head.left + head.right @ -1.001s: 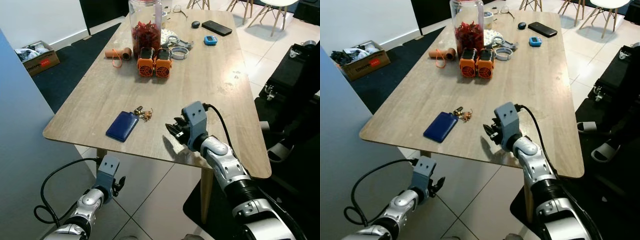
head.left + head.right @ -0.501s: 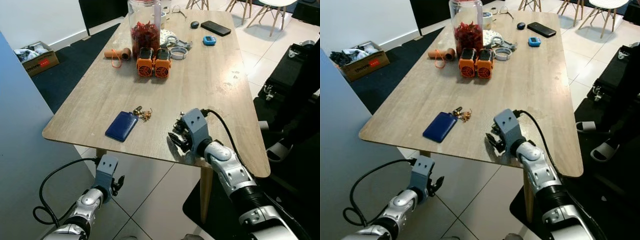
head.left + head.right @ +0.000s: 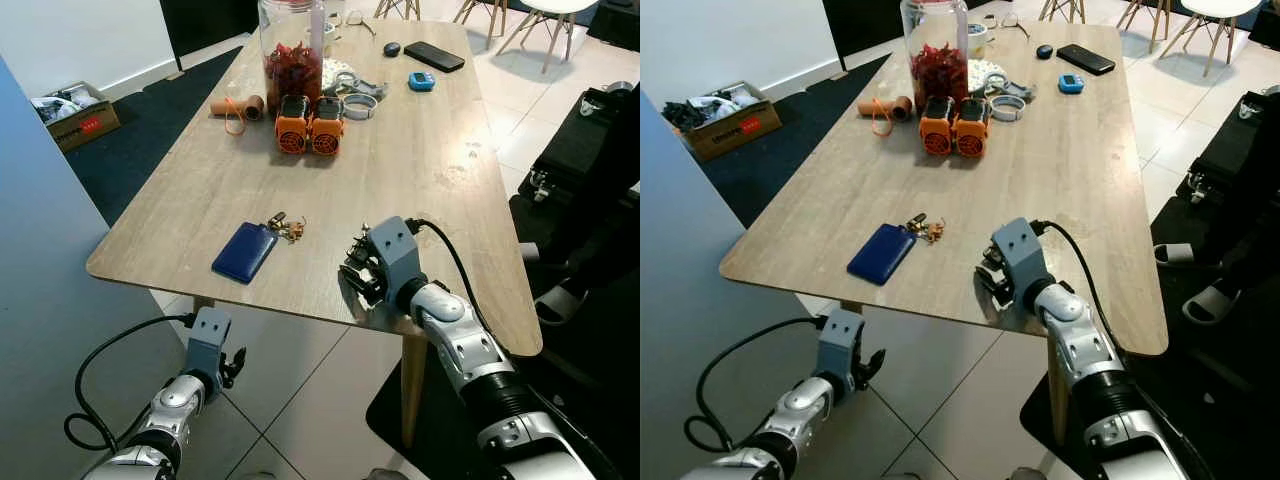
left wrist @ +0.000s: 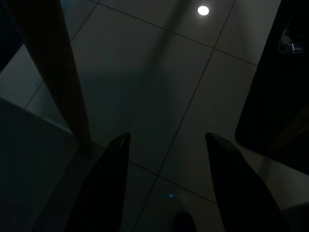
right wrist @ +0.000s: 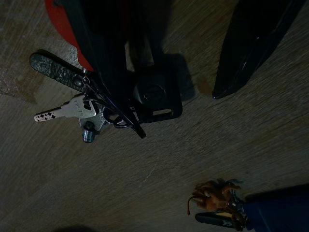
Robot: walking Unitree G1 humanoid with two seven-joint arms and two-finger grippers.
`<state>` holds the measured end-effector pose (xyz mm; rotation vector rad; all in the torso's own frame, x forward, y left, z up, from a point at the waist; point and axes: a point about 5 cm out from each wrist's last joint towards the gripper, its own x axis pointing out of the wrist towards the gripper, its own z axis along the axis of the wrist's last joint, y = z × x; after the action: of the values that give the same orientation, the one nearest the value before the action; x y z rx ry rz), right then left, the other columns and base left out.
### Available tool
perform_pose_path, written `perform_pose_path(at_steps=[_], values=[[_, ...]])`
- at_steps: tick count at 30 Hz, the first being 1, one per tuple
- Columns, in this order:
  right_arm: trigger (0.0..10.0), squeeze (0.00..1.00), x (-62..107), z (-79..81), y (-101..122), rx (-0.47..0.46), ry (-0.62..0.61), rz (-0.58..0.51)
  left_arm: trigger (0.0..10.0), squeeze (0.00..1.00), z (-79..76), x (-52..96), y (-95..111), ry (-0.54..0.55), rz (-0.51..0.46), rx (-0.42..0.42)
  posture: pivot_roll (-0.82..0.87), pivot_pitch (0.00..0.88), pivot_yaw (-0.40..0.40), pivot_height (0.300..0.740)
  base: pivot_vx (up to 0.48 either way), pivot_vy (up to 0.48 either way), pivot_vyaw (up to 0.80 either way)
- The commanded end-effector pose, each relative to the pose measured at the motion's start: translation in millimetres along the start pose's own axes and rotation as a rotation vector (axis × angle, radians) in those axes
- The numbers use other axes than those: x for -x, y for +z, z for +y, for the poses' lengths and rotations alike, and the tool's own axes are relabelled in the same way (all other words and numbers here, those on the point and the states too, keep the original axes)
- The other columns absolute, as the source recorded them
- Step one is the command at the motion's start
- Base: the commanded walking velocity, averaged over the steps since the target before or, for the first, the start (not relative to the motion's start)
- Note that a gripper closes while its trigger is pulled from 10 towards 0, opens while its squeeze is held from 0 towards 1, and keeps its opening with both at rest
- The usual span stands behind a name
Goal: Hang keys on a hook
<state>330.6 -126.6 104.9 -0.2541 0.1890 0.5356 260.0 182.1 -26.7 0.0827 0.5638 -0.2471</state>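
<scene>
Left gripper (image 3: pixel 236 366): hangs idle below the surface edge at about 7 o'clock, fingers (image 4: pixel 104 193) spread over tiled floor (image 4: pixel 159 87). Blue card holder (image 3: pixel 245 252): flat on the wooden surface (image 3: pixel 420 140) near its front edge, small brown trinket (image 3: pixel 292 231) touching its far end. Right gripper (image 3: pixel 357 272): at 5 o'clock of the surface, lowered onto it, fingers spread, one finger (image 5: pixel 116 58) lying across the keys (image 5: pixel 91 113). Keys: flat on the surface under that gripper, bunch with black fob (image 5: pixel 157 96) and red tag (image 5: pixel 65 34). Orange units (image 3: pixel 308 125) and jar (image 3: pixel 291 50): at 12 o'clock, close together.
</scene>
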Motion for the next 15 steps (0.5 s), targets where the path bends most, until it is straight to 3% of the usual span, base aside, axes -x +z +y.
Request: perform_pose_path(at_steps=[1,15], values=[[10.0,0.0,0.8,1.8,-12.5,-0.035,-0.004,0.052,10.0,0.0,2.0,1.6,-4.2,0.003,0.022,0.003,0.05,0.089,0.017,0.74,0.0,0.0,0.0],[10.0,0.0,-4.2,1.2,-16.4,-0.123,-0.05,0.073,10.0,0.0,0.4,1.1,-4.5,-0.001,0.03,-0.011,0.05,0.095,0.017,0.74,0.0,0.0,0.0]])
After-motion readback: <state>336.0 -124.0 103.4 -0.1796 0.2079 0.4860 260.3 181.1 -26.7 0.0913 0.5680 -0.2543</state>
